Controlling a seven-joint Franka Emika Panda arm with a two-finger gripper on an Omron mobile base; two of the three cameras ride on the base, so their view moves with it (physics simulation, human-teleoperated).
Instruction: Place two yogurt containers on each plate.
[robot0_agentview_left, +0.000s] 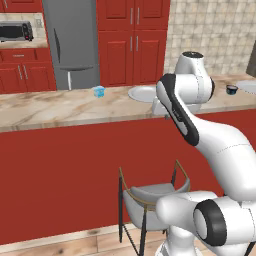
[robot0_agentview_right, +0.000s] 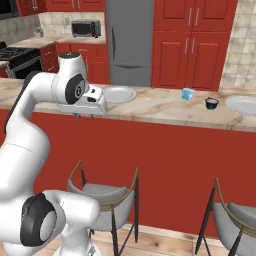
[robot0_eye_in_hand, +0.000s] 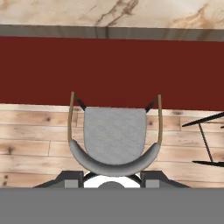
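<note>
Yogurt container (robot0_agentview_left: 99, 91) is sitting on the counter (robot0_agentview_left: 60, 107), well apart from the hand. Fingers (robot0_agentview_right: 83, 116) are standing open and empty, pointing down at the stool (robot0_eye_in_hand: 114, 135). Keep them open while approaching the tub from above.

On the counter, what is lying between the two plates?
In the right base view, a yogurt container and a small dark bowl sit between the near plate and the far plate.

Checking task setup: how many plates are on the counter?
2. One plate lies beside the gripper; the other plate sits at the counter's right end, past the dark bowl.
</note>
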